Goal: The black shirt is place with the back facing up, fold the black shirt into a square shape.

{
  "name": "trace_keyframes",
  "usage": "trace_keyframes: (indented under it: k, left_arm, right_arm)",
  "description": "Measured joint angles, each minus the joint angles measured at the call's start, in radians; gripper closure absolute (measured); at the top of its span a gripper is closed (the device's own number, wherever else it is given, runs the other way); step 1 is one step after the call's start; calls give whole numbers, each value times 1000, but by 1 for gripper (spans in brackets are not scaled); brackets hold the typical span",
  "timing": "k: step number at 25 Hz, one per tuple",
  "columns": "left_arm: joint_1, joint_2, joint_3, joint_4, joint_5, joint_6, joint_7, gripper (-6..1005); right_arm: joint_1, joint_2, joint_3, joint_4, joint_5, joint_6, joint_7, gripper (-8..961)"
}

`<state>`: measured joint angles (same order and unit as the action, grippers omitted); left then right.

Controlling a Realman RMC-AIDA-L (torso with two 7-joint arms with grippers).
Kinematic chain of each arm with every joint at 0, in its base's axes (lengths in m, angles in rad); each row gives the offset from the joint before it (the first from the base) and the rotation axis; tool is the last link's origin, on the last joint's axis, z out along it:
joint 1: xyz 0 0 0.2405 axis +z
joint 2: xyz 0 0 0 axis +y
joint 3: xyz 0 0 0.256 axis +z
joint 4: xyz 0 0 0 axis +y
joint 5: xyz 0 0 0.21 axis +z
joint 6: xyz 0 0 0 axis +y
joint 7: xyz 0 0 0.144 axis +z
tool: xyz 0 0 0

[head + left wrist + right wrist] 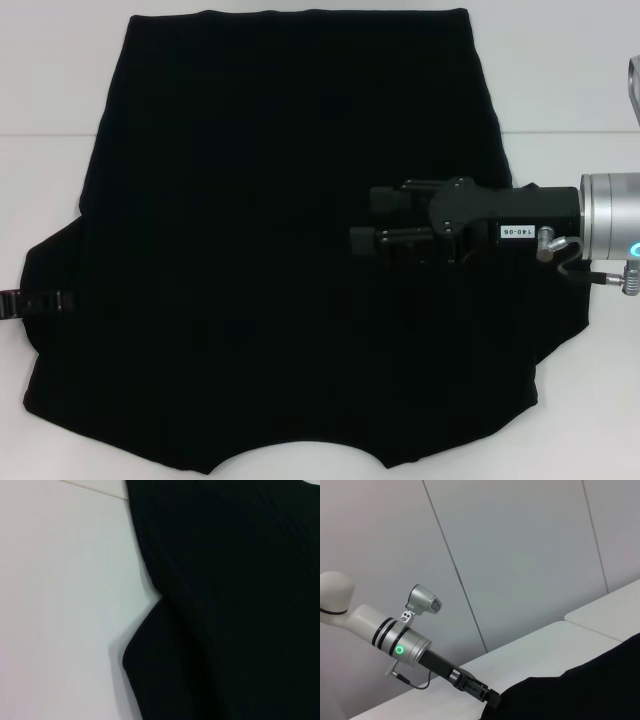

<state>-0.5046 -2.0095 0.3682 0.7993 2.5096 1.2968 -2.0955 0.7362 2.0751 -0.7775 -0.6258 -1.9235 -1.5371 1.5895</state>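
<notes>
The right gripper point(362, 222) reaches level over the one black shirt point(250, 250), while the left gripper point(25, 302) sits at its sleeve edge; both are open.

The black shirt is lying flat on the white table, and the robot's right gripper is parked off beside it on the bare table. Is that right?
Not quite. The head view shows the right gripper over the black shirt, not beside it. The shirt does lie on the white table.
</notes>
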Motion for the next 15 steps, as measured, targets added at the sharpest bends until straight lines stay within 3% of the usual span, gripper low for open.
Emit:
trace_keyframes:
  k: [14, 15]
  left_arm:
    - [4, 6, -1, 0, 14, -13, -21, 308]
    - [5, 6, -2, 0, 20, -14, -21, 349]
  right_arm:
    - [0, -1, 4, -2, 3, -7, -2, 102]
    - [-1, -1, 4, -2, 5, -7, -3, 102]
